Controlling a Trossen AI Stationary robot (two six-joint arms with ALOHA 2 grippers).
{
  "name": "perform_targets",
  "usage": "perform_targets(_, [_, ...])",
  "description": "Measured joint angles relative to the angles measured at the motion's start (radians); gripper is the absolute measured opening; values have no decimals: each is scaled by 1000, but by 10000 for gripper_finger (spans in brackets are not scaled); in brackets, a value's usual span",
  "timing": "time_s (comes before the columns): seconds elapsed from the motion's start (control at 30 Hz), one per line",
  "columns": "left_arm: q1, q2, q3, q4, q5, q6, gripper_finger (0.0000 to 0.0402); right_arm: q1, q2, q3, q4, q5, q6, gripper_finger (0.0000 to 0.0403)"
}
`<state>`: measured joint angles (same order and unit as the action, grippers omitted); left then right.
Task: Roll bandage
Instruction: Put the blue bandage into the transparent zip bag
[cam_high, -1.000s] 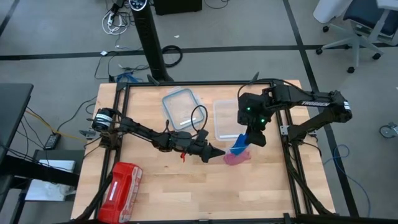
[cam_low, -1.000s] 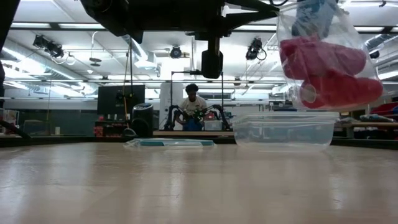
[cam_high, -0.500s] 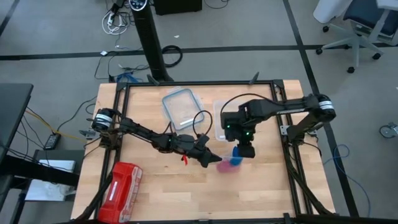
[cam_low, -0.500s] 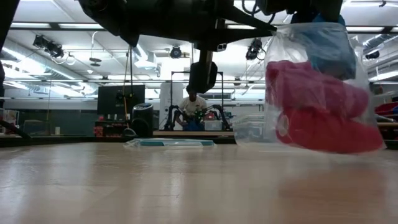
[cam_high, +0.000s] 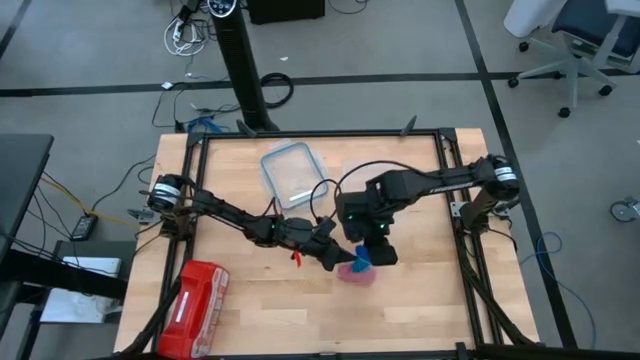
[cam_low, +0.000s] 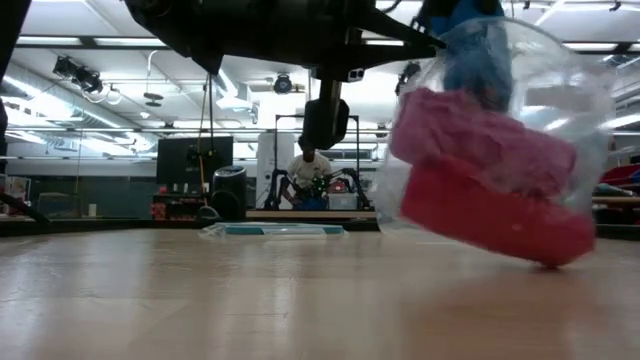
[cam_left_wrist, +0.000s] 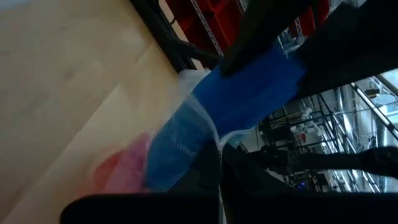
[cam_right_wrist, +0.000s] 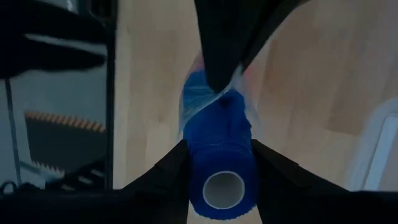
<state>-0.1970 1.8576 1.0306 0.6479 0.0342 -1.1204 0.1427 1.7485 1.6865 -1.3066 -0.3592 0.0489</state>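
The bandage is a stubby bright blue roll (cam_right_wrist: 221, 158), also showing in the high view (cam_high: 362, 257). It sticks with its far end into the mouth of a clear plastic bag (cam_low: 500, 150) that holds pink-red rolls (cam_low: 490, 190). My right gripper (cam_right_wrist: 219, 146) is shut on the roll near the table's middle (cam_high: 372, 250). My left gripper (cam_high: 338, 260) is shut on the bag's rim just to the left of it, and it shows in its own wrist view (cam_left_wrist: 217, 150). My left gripper pinches the clear bag's rim (cam_right_wrist: 222, 87) at the mouth between its two fingers, coming level from the table's left. The bag hangs below the hold with the pink-red rolls in its bottom. My right gripper pinches the blue roll's curved sides (cam_right_wrist: 193, 163) between its two fingers, near the end that is outside the bag. The fingers point slanting down and lie along the roll. The roll is lifted, its far end (cam_right_wrist: 199, 93) inside the bag.
A clear lid with a blue rim (cam_high: 290, 172) lies at the table's far middle, also in the low view (cam_low: 270, 230). A red plastic-wrapped pack (cam_high: 200, 295) lies at the near left corner. A person (cam_low: 310, 175) sits far behind the table.
My right gripper has gone toward the table's left and near edge and down with the blue roll. The bag with the pink-red rolls has gone along with it, lower and tilted. My left gripper has stayed on the bag's rim.
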Motion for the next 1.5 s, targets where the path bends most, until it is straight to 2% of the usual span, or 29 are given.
perform_targets(0.17, [2, 1, 0, -1, 2, -9, 4, 1, 35, 17, -132, -27, -52, 137])
perform_targets(0.37, [2, 1, 0, 4, 5, -8, 4, -14, 29, 18, -181, -84, -72, 136])
perform_targets(0.53, [2, 1, 1, 6, 14, -8, 4, -43, 29, 18, -256, -89, -96, 136])
perform_targets(0.87, [2, 0, 2, 15, 32, -8, 4, -94, 29, 116, -270, -109, -114, 135])
perform_targets(1.5, [2, 0, 2, 21, 49, -10, 4, -72, 32, 104, -266, -98, -185, 134])
